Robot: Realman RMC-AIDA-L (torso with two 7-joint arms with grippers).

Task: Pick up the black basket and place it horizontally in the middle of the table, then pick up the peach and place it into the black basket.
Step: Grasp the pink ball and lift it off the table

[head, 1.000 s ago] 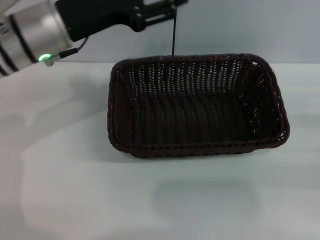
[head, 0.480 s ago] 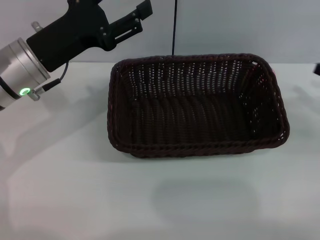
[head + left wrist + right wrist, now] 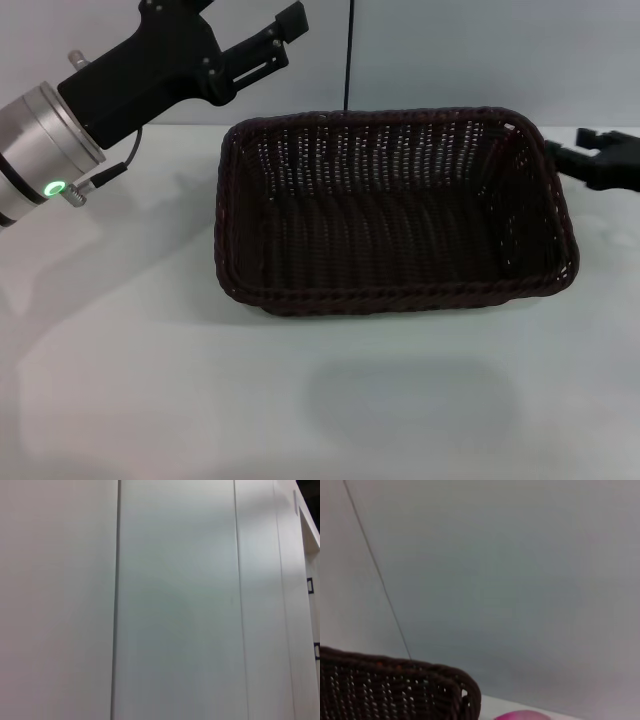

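The black basket (image 3: 390, 215) lies lengthwise across the middle of the white table (image 3: 150, 380), open side up and empty. My left gripper (image 3: 232, 14) is raised above the table's far left, clear of the basket, with its jaws open and empty. My right gripper (image 3: 571, 145) reaches in from the right edge, just beside the basket's far right corner, open and empty. The peach (image 3: 522, 715) shows only in the right wrist view, as a pink-magenta sliver on the table just past the basket's corner (image 3: 455, 692). In the head view it is hidden.
A thin dark seam runs down the wall behind the basket. The left wrist view shows only pale wall panels (image 3: 175, 605). White tabletop stretches in front of and to the left of the basket.
My left arm has moved only slightly. My right gripper has come into view from the right edge, beside the basket's far right corner. The basket has not moved.
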